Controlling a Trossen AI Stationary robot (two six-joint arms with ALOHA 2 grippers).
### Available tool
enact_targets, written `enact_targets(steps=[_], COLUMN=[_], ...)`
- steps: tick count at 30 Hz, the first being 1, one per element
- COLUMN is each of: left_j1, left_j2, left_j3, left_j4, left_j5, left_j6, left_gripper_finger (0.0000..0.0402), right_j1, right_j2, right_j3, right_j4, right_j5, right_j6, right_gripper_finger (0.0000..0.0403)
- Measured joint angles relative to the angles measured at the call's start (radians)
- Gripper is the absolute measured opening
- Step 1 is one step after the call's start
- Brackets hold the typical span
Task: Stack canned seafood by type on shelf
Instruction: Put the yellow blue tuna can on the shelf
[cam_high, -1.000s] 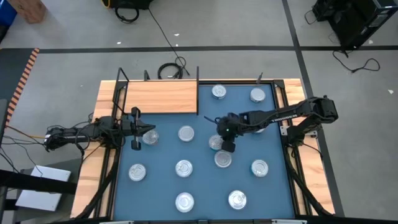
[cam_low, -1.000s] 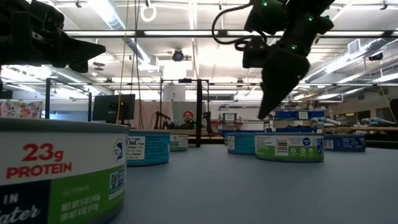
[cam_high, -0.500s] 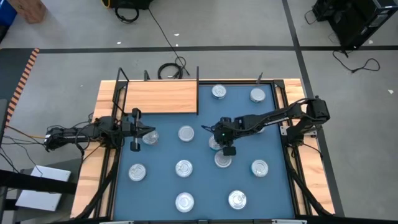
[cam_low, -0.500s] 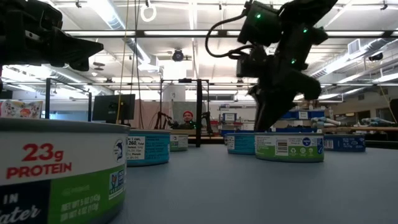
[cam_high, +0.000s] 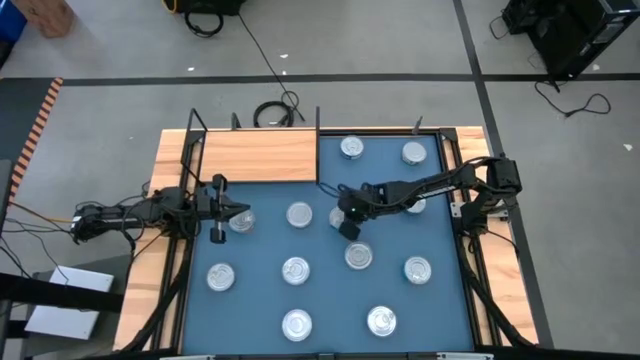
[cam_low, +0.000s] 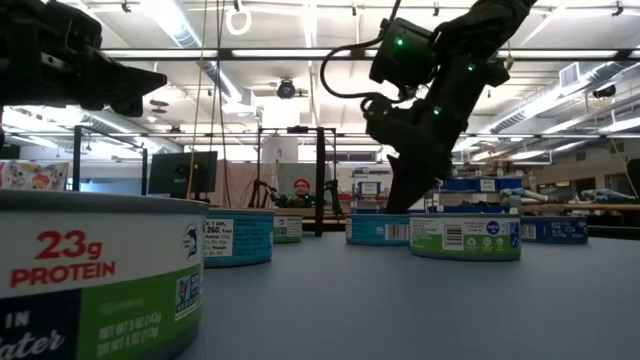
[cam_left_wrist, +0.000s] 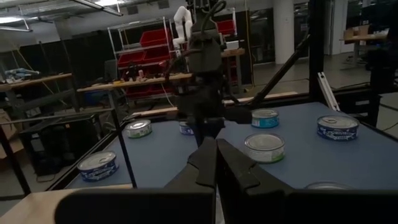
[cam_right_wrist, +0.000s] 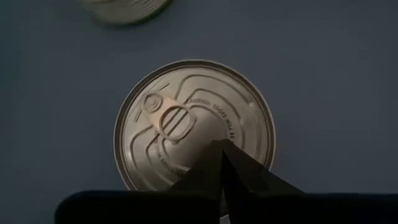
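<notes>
The right gripper (cam_high: 343, 219) hangs over a tin (cam_right_wrist: 194, 124) near the mat's (cam_high: 450, 300) middle, its fingertips meeting above the lid. Just left of it lies another tin (cam_high: 299, 214); farther left, the left gripper (cam_high: 240, 212) sits over a tin (cam_high: 241, 222) at the mat's edge. Behind and left of the right gripper stands the shelf (cam_high: 260, 155). Behind and right lie two tins (cam_high: 351, 148) (cam_high: 414, 153). Before it, a tin (cam_high: 358, 256) lies near, with more tins beyond.

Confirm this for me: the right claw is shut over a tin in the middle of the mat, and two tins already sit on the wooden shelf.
Not quite. The wooden shelf holds no tins at all; the high view shows its board bare. The rest stands: the right claw is shut over a tin in the middle of the mat.
</notes>
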Motion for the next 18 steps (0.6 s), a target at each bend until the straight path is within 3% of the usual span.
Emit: enact_targets(steps=[4, 7, 12, 18], left_j1=[0.000, 0.000, 0.000, 0.000], left_j2=[0.004, 0.004, 0.004, 0.004], left_j3=[0.000, 0.000, 0.000, 0.000], left_j4=[-0.003, -0.003, -0.003, -0.008], left_j5=[-0.001, -0.003, -0.004, -0.004], left_j6=[-0.009, -0.016, -0.019, -0.019], left_gripper_finger=[0.0006, 0.0006, 0.0006, 0.0006], right_j1=[-0.002, 0.008, 0.030, -0.007], right_j2=[-0.010, -0.023, -0.055, -0.053], right_j3=[0.001, 0.027, 0.111, 0.130], right_j4=[0.008, -0.013, -0.077, -0.178], right_j5=[-0.014, -0.018, 0.069, 0.072], right_j6=[0.083, -0.005, -0.164, -0.090], right_gripper_finger=[0.0034, 0.0048, 0.0067, 0.0071])
